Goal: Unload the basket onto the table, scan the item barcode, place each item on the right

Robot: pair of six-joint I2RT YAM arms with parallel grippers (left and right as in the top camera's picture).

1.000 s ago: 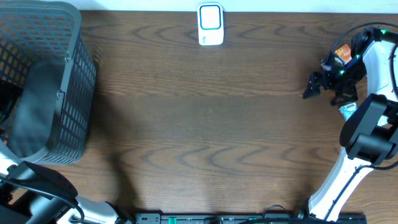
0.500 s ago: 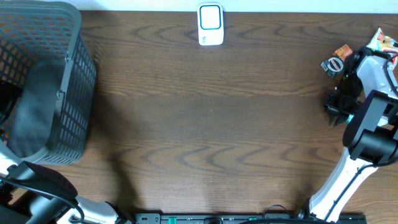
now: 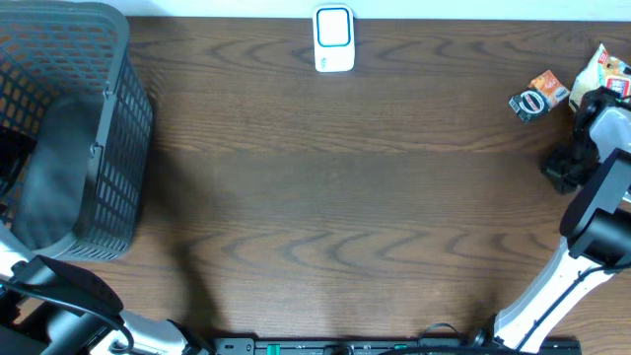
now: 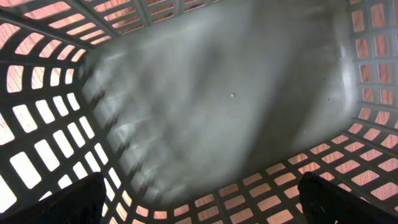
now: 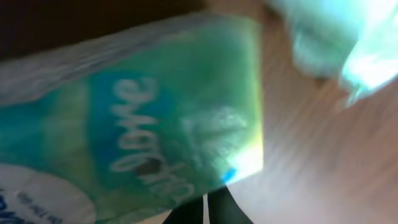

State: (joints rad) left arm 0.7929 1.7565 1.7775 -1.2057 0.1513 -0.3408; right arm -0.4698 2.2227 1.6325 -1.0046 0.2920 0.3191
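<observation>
A green and teal packet with white lettering fills the right wrist view, blurred and very close. My right gripper is shut, its two dark fingertips meeting at the packet's lower edge. Overhead, the right gripper sits low at the table's far right and hides the packet. The white scanner with a blue face stands at the back middle. My left gripper is open inside the grey basket, nothing between its fingers.
The grey mesh basket takes up the left end of the table. At the back right lie a small orange packet with a round black part and a pale bag.
The right gripper went from open to shut and moved right toward the table's edge, down over the teal packet. The orange packet and pale bag are now uncovered. The left arm stayed still.
</observation>
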